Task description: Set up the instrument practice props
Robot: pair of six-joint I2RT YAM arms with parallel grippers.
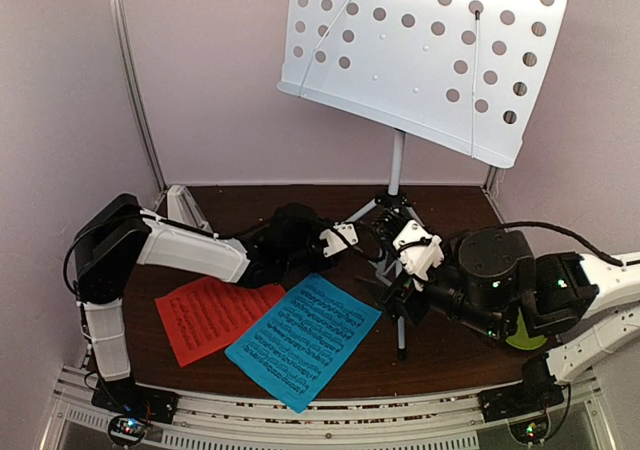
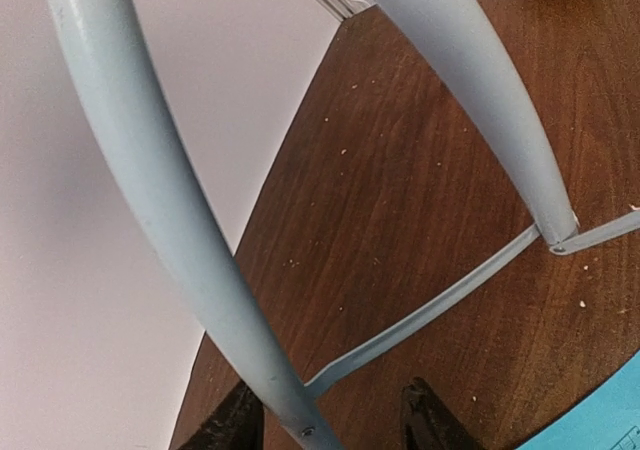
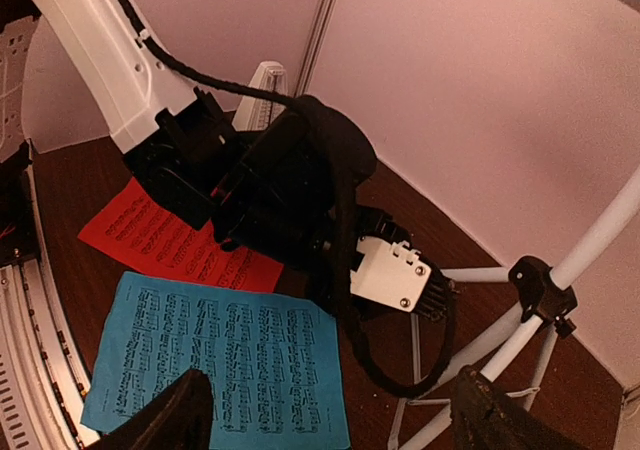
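Note:
The white perforated music-stand desk (image 1: pixel 420 60) stands high on its pole over white tripod legs (image 1: pixel 395 210). My left gripper (image 1: pixel 360 238) is at the tripod's base. In the left wrist view its jaws stand open (image 2: pixel 330 410) with one white leg (image 2: pixel 170 220) passing between them, close to the left finger. A blue music sheet (image 1: pixel 303 338) lies flat at the front, overlapping a red-orange sheet (image 1: pixel 215 315). My right gripper (image 3: pixel 335 420) hangs open and empty above the blue sheet's (image 3: pixel 220 365) right edge. The white pyramid metronome (image 1: pixel 185 208) stands by the left wall.
A yellow-green object (image 1: pixel 525 332) lies under my right arm at the table's right side. Walls close in the table on the left, back and right. A thin brace (image 2: pixel 430 310) links the tripod legs low over the wood. A metal rail (image 1: pixel 300 425) runs along the near edge.

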